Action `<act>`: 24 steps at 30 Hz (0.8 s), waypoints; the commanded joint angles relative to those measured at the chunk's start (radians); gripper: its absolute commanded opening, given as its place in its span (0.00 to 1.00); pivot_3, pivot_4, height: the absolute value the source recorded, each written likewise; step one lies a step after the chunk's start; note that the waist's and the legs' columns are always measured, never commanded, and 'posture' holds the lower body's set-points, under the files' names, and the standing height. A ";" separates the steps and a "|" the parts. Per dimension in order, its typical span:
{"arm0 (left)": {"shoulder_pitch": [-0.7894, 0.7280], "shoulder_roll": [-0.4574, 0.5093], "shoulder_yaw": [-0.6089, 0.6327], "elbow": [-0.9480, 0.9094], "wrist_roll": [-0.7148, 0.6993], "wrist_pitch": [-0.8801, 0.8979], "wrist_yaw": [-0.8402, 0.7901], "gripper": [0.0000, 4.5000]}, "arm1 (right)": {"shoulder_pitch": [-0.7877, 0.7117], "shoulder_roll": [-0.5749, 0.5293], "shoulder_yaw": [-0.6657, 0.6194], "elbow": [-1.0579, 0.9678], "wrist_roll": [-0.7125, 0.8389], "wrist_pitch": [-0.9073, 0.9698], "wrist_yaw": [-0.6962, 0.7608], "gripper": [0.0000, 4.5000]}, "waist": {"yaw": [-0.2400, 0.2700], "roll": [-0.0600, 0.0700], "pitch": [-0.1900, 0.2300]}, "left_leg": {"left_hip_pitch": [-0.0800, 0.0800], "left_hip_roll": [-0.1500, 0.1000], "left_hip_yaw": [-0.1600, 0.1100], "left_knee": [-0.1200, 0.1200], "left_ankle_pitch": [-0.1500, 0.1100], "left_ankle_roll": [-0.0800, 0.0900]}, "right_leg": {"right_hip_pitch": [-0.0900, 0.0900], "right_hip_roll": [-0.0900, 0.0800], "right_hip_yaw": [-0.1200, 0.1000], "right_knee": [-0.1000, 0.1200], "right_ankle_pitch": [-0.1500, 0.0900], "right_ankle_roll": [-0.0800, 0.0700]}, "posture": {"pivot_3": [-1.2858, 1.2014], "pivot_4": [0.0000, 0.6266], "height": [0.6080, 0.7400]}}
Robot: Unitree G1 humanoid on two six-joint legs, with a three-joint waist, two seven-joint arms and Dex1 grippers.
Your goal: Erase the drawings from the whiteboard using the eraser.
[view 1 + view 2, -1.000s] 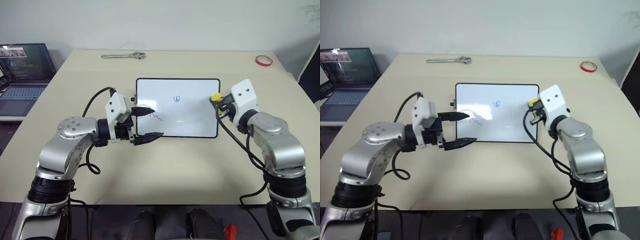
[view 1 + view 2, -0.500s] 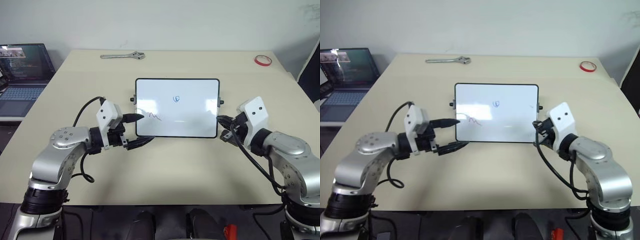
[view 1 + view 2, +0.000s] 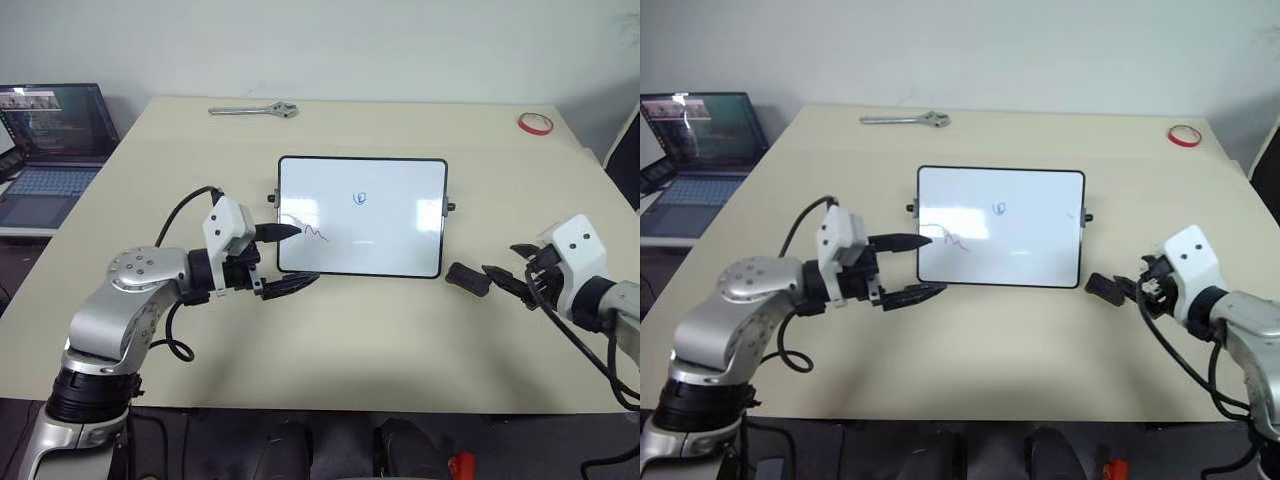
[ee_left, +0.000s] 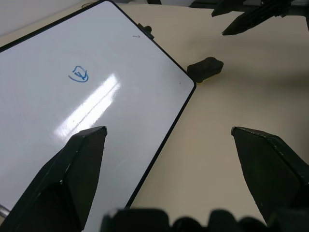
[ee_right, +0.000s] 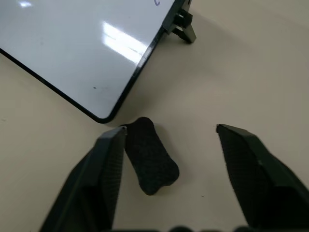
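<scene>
One eraser [image 3: 468, 279] lies black-side-up, pointing toward the whiteboard [image 3: 400, 215] corner.

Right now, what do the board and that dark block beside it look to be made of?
The board: a smooth, glossy white sheet, likely coated, since it mirrors light streaks. The eraser: its upturned black side looks matte and finely textured, perhaps felt or foam.

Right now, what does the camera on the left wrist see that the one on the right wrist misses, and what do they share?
Left wrist view: a blue squiggle on the whiteboard, and the open right end effector across the table. Right wrist view: one of the board's black side knobs, seen close, and a small dark speck on the white surface. Both: the whiteboard, the beige table, and the eraser, lying black side up on the table just off the board's corner, with no end effector holding it.
</scene>
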 commanded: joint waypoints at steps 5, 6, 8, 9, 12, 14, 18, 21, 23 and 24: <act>-0.008 0.005 0.013 -0.029 -0.013 -0.008 -0.003 1.00 | 0.028 0.059 -0.060 -0.053 0.181 0.033 0.029 0.97 | 0.003 0.000 0.000 | -0.001 -0.001 0.000 0.000 0.000 0.000 | 0.000 0.000 0.000 0.000 0.000 0.000 | 0.52 0.24 1.00; -0.009 0.005 0.013 -0.029 -0.013 -0.007 -0.002 1.00 | 0.034 0.053 -0.057 -0.049 0.185 0.027 0.031 0.97 | 0.004 0.000 0.000 | -0.001 -0.002 0.000 0.000 0.000 0.000 | 0.000 0.000 0.000 0.000 0.000 0.000 | 0.52 0.24 1.00; -0.010 0.007 0.014 -0.031 -0.014 -0.005 -0.002 1.00 | 0.049 0.031 -0.036 -0.028 0.164 -0.005 0.027 0.99 | 0.005 0.000 0.000 | -0.001 -0.002 -0.001 0.001 0.000 0.000 | 0.001 0.000 0.000 0.000 0.000 0.000 | 0.52 0.24 1.00; -0.011 0.007 0.014 -0.032 -0.015 -0.003 -0.001 1.00 | 0.055 0.021 -0.025 -0.021 0.157 -0.016 0.029 0.99 | 0.006 0.000 0.000 | -0.001 -0.002 -0.001 0.001 0.000 0.000 | 0.001 0.000 0.000 0.000 0.000 0.000 | 0.52 0.24 1.00; -0.013 0.009 0.015 -0.033 -0.019 -0.002 -0.007 1.00 | 0.077 -0.010 0.032 0.011 0.108 -0.072 0.019 0.99 | 0.006 0.000 0.000 | -0.001 -0.002 -0.001 0.001 0.000 0.000 | 0.001 0.000 0.000 -0.001 0.000 0.000 | 0.52 0.24 1.00; -0.013 0.013 0.013 -0.034 -0.023 0.000 -0.017 1.00 | 0.081 -0.013 0.049 0.025 0.105 -0.094 0.019 0.99 | 0.005 0.000 0.000 | 0.000 -0.002 0.000 0.001 0.000 0.000 | 0.001 0.000 0.000 -0.001 0.000 0.000 | 0.52 0.24 1.00; -0.023 0.035 -0.021 -0.048 -0.043 0.007 -0.095 1.00 | 0.044 -0.002 0.114 0.121 0.067 -0.176 0.022 0.99 | 0.003 0.000 0.000 | 0.000 -0.002 0.000 0.001 0.000 0.000 | 0.001 0.000 0.000 0.000 0.000 0.000 | 0.52 0.24 1.00; -0.050 0.031 -0.041 -0.027 -0.030 -0.004 -0.119 1.00 | 0.006 -0.003 0.169 0.215 0.028 -0.249 0.031 0.99 | 0.005 0.000 0.000 | 0.000 -0.002 0.001 0.001 0.000 0.000 | 0.001 0.001 -0.001 0.000 0.000 0.000 | 0.52 0.24 1.00; -0.067 0.025 -0.048 -0.012 -0.024 -0.007 -0.123 1.00 | -0.022 -0.006 0.205 0.278 0.000 -0.293 0.039 0.99 | 0.005 0.000 0.000 | 0.000 -0.002 0.001 0.001 0.000 0.000 | 0.001 0.001 -0.001 0.000 0.000 0.000 | 0.52 0.24 1.00; -0.072 0.024 -0.051 -0.008 -0.023 -0.008 -0.126 1.00 | -0.036 -0.009 0.222 0.310 -0.016 -0.314 0.042 0.99 | 0.005 0.000 0.000 | 0.000 -0.002 0.001 0.001 0.000 0.000 | 0.001 0.001 -0.001 0.000 0.000 0.000 | 0.52 0.24 1.00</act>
